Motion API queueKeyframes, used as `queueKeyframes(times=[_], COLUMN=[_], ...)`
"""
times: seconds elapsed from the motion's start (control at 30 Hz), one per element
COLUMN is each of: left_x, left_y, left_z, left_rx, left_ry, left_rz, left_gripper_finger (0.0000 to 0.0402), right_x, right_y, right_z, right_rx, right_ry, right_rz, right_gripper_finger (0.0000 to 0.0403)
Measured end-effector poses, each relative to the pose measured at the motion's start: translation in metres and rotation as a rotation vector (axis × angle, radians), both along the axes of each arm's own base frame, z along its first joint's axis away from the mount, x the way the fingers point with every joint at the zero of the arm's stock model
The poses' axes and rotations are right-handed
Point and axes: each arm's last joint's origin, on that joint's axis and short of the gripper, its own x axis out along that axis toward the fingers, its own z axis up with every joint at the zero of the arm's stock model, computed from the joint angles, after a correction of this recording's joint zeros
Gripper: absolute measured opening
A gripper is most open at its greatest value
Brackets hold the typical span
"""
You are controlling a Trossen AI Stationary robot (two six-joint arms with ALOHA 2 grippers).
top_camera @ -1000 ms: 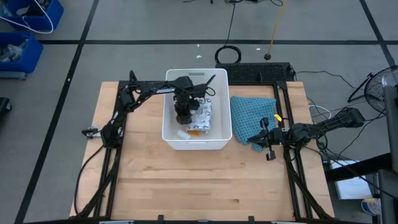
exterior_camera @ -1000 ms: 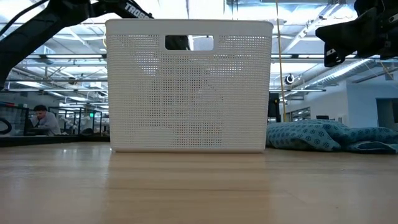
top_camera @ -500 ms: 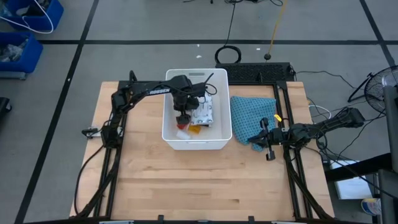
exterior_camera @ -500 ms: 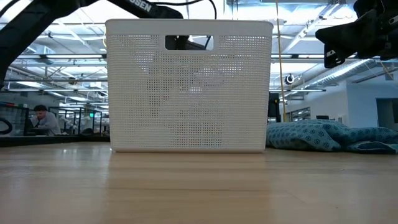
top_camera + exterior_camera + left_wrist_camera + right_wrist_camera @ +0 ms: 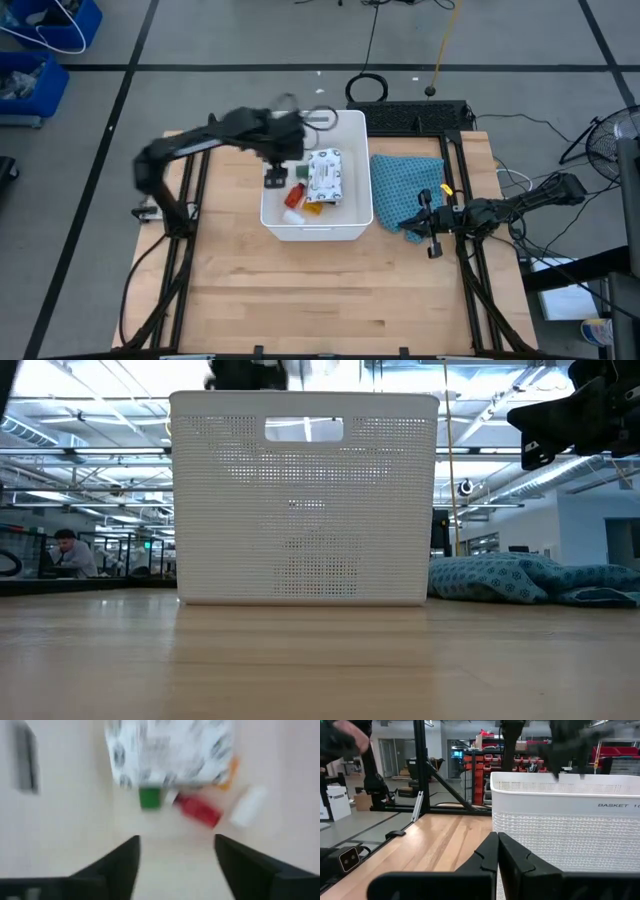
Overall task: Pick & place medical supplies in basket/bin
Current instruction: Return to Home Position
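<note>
Left gripper [image 5: 276, 176]: jaws apart, empty, over left wall of bin [image 5: 318, 236]; red bottle [image 5: 197, 810] and packet [image 5: 170, 752] lying inside, just rightward, apparently clear of it. Right gripper [image 5: 497, 840]: jaws pressed together, parked beside cloth [image 5: 405, 185].

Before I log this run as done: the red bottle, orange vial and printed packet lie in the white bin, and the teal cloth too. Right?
No: the high view shows the teal cloth on the table beside the white bin, outside it. The red bottle, orange vial and printed packet lie in the bin.
</note>
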Motion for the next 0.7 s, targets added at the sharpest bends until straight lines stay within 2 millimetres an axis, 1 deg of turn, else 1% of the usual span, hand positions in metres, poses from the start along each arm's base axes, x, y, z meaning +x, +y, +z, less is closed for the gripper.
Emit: queueKeyframes(times=[0.1,0.2,0.27,0.3,0.33,0.37,0.43,0.5,0.6,0.7], left_x=[-0.026,-0.052,-0.068,-0.076,-0.083,-0.089,-0.101,-0.110,-0.120,-0.121], left_y=[-0.026,-0.052,-0.066,-0.072,-0.077,-0.080,-0.086,-0.092,-0.100,-0.103], left_z=[0.040,0.067,0.076,0.079,0.079,0.078,0.069,0.053,0.018,-0.021], left_rx=[0.008,0.014,0.013,0.006,-0.003,-0.011,-0.010,-0.010,-0.002,0.002], left_ry=[-0.179,-0.301,-0.370,-0.397,-0.429,-0.461,-0.489,-0.528,-0.615,-0.742], left_rz=[-0.081,-0.141,-0.166,-0.168,-0.158,-0.147,-0.138,-0.157,-0.221,-0.252], left_gripper_finger=[0.0190,0.0104,0.0044,0.0023,0.0013,0.0012,0.0010,0.0004,0.0004,0.0003], right_x=[0.000,0.000,0.000,0.000,0.000,0.000,0.000,0.000,0.000,0.000], right_y=[0.000,0.000,0.000,0.000,0.000,0.000,0.000,0.000,0.000,0.000], right_z=[0.000,0.000,0.000,0.000,0.000,0.000,0.000,0.000,0.000,0.000], right_rx=[-0.014,-0.016,-0.013,-0.012,-0.011,-0.010,-0.002,-0.002,-0.002,-0.001], right_ry=[-0.002,-0.002,-0.001,-0.002,-0.001,-0.001,-0.001,0.004,0.003,-0.001], right_rz=[-0.001,-0.002,-0.002,-0.002,-0.003,-0.003,-0.003,-0.003,-0.002,0.000], right_gripper_finger=[0.0000,0.0000,0.0000,0.0000,0.0000,0.0000,0.0000,0.0000,0.0000,0.0000])
